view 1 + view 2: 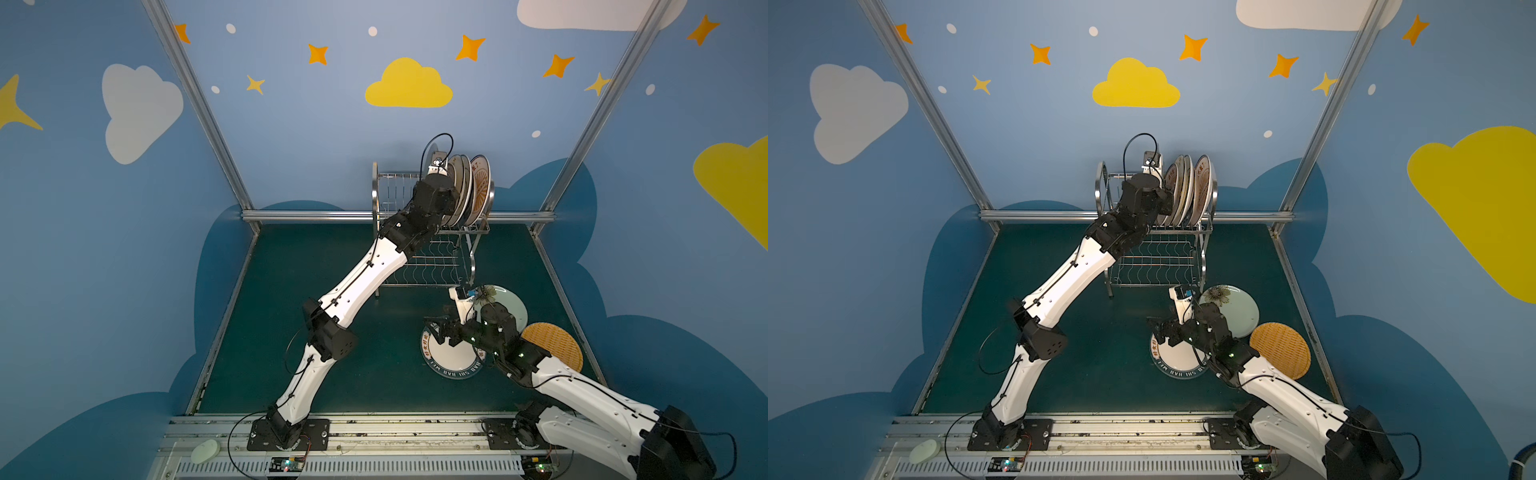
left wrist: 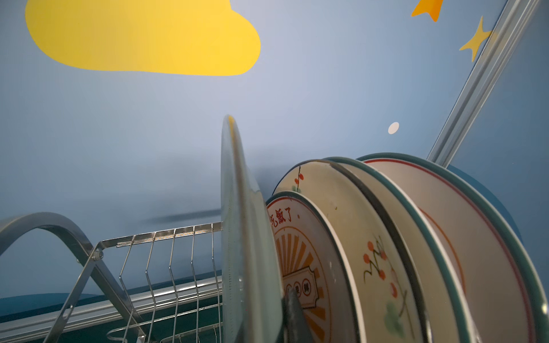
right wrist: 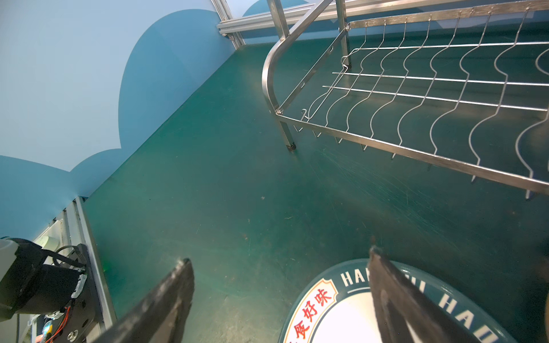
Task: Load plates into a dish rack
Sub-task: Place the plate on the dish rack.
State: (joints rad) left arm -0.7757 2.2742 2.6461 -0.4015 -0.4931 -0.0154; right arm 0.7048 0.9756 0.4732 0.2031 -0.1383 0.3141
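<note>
– Blue cloud walls, green surface [image 1: 316,257]: where does the dish rack [image 1: 395,187] stand?

– At the back, middle. Its top shelf is bare on the left; there the left tool [image 2: 276,308] is pinched almost closed on the held plate [image 2: 237,237], upright and edge-on, just beside several standing plates [image 1: 473,187] to the right.

– So the next move?

– Probably straight down into the free slot, face parallel to its neighbours; whether its lower edge sits in it, I cannot tell.

– And further right?

– The right tool [image 1: 440,332] hangs wide open, holding nothing, one finger above the lettered plate [image 1: 453,365] lying flat. A pale green plate [image 1: 513,307] and an orange plate [image 1: 552,345] lie beyond.
</note>
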